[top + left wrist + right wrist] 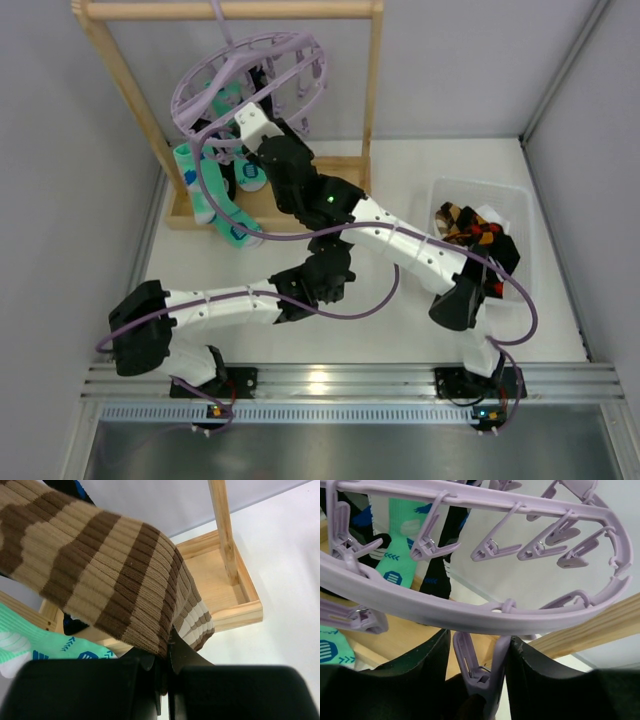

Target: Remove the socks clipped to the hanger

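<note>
The lilac hanger [250, 75] hangs tilted from the wooden rack's top bar. Teal socks [215, 200] and a black sock [440, 565] hang clipped under it. My left gripper [167, 652] is shut on the edge of a brown striped sock [100, 565], which runs up and to the left out of view. In the top view its tips are hidden under the right arm. My right gripper [479, 650] reaches up under the hanger's outer ring [445, 612], with its jaws closing around one clip peg [485, 680]. It also shows in the top view [240, 135].
The wooden rack [375, 90] stands on a tray-like base [220, 590] at the back left. A clear plastic bin [480, 188] at the right holds brown and black-orange socks [470, 230]. Several empty pegs [492, 547] dangle from the rings. The two arms cross mid-table.
</note>
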Robot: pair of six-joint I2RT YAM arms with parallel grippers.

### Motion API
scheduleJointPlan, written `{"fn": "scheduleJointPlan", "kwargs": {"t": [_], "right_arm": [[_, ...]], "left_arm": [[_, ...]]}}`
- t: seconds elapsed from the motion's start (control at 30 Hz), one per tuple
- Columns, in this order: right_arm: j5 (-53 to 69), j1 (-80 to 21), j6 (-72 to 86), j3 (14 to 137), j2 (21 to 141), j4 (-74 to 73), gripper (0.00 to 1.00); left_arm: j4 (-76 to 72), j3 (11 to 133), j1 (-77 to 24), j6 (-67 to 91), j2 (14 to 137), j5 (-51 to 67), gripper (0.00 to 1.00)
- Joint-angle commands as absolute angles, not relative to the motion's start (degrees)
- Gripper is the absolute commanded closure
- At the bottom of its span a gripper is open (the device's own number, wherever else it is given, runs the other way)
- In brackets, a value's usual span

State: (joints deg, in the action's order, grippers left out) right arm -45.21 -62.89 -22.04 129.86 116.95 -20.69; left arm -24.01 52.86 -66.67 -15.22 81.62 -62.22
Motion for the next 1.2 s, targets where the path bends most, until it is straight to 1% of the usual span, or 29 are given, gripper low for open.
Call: {"fn": "scheduleJointPlan", "kwargs": {"t": [0.0, 0.03, 0.17, 0.33, 0.43, 0.47, 0.5, 0.53, 0.6, 0.67, 0.7, 0.73, 0.8, 0.83, 0.93, 0.97, 1.03, 1.07, 1.13, 1.17], "right_arm": [[-48.78, -63.72, -24.78, 132.19, 117.16, -15.38, 0.58], [-48.61, -63.81, -24.96, 132.10, 117.07, -15.29, 0.67], [-48.43, -64.51, -25.05, 131.92, 116.37, -14.85, 0.81], [-47.03, -65.39, -23.29, 130.00, 113.74, -15.21, 0.83], [-45.44, -65.30, -21.80, 127.01, 111.45, -14.85, 0.76], [-44.48, -65.22, -21.36, 126.48, 110.92, -15.11, 0.68], [-44.12, -65.21, -20.40, 125.60, 110.13, -15.38, 0.63], [-43.77, -65.13, -19.96, 125.07, 109.52, -16.25, 0.56], [-43.15, -65.13, -18.47, 122.36, 107.16, -16.43, 0.49], [-42.46, -65.13, -17.58, 119.46, 104.78, -15.65, 0.45], [-42.28, -65.13, -16.45, 115.88, 101.81, -15.21, 0.44], [-42.10, -65.13, -15.91, 114.01, 100.39, -14.51, 0.40], [-40.61, -65.13, -13.63, 109.00, 95.55, -14.68, 0.36], [-39.74, -65.21, -12.84, 107.42, 93.88, -14.76, 0.32], [-36.22, -65.13, -8.98, 100.56, 85.98, -15.64, 0.26], [-34.38, -65.04, -7.05, 96.98, 81.52, -15.91, 0.25], [-32.88, -65.13, -5.46, 93.62, 77.10, -16.78, 0.22], [-32.35, -65.13, -3.80, 90.99, 72.90, -17.48, 0.21], [-33.31, -65.04, -2.38, 88.61, 69.10, -21.08, 0.16], [-35.75, -65.13, -0.98, 85.98, 65.17, -22.57, 0.15]], "left_arm": [[-25.31, 53.88, -67.15, -15.82, 80.59, -61.61, 1.00], [-25.31, 53.79, -67.15, -15.91, 80.60, -61.61, 1.00], [-25.31, 53.00, -67.15, -14.68, 80.60, -61.35, 1.00], [-25.14, 49.06, -67.15, -10.82, 79.28, -59.77, 1.00], [-24.79, 46.86, -67.15, -8.01, 77.09, -58.63, 1.00], [-22.87, 46.58, -67.15, -5.30, 76.21, -57.06, 1.00], [-21.72, 46.15, -67.15, -3.97, 75.07, -55.04, 1.00], [-20.66, 44.75, -67.15, -1.26, 72.71, -50.06, 1.00], [-20.30, 43.08, -67.15, 0.35, 69.98, -45.29, 1.00], [-20.30, 40.71, -67.15, 3.85, 66.19, -39.41, 1.00], [-20.30, 40.00, -67.15, 4.48, 65.22, -37.64, 1.00], [-20.30, 39.56, -67.15, 5.61, 63.30, -34.57, 1.00], [-20.39, 38.06, -67.15, 6.41, 61.62, -30.69, 1.00], [-20.39, 37.80, -67.15, 7.46, 60.39, -29.37, 1.00], [-20.48, 37.70, -67.15, 8.70, 59.50, -24.71, 1.00], [-20.39, 37.88, -67.15, 8.96, 59.50, -22.96, 1.00], [-20.39, 38.76, -67.15, 9.57, 60.20, -21.63, 1.00], [-20.39, 39.28, -67.15, 9.75, 60.64, -21.01, 1.00], [-20.48, 41.13, -67.15, 10.37, 62.31, -18.90, 1.00], [-20.48, 42.00, -67.15, 10.46, 63.10, -17.77, 1.00]]}}
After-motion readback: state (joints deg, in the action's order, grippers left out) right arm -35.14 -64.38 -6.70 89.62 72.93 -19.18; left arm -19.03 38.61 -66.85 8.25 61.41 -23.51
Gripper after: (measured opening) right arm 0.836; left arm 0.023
